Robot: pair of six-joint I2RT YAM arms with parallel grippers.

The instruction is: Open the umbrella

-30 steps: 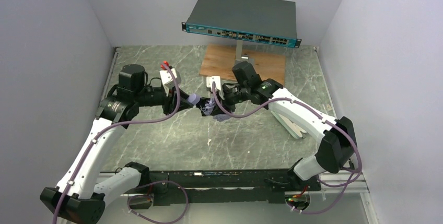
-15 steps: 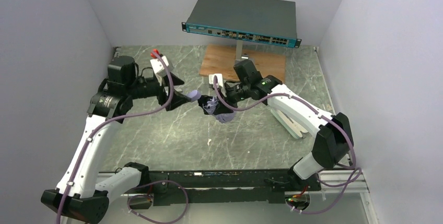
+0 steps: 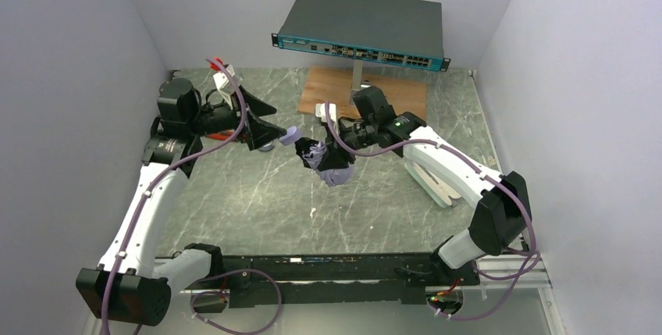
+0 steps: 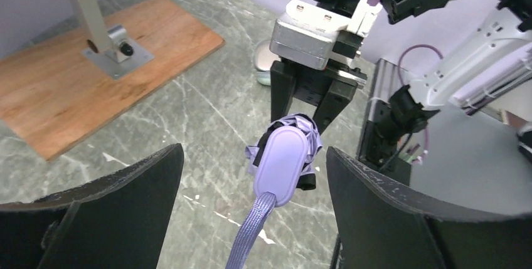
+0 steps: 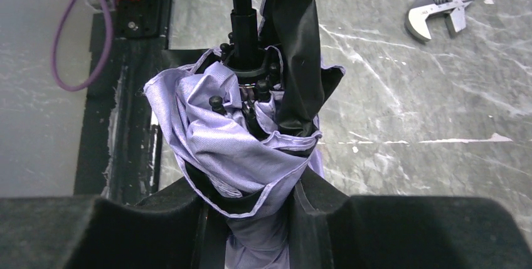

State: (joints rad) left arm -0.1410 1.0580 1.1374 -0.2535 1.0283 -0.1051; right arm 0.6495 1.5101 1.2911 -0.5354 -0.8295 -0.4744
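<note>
Umbrella [image 5: 232, 150] – bunched, gripped by right end effector [image 5: 248, 219].

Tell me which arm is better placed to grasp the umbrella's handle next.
Left. The left tool, open, faces the small rounded pale lavender handle, not touching it. The right tool is shut on the folded pale lavender fabric umbrella.

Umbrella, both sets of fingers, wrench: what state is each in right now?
umbrella: folded, fabric bunched, held off the table.
left fingers: wide open, not touching the handle.
right fingers: shut on the umbrella's fabric.
wrench: lying flat on the table.
</note>
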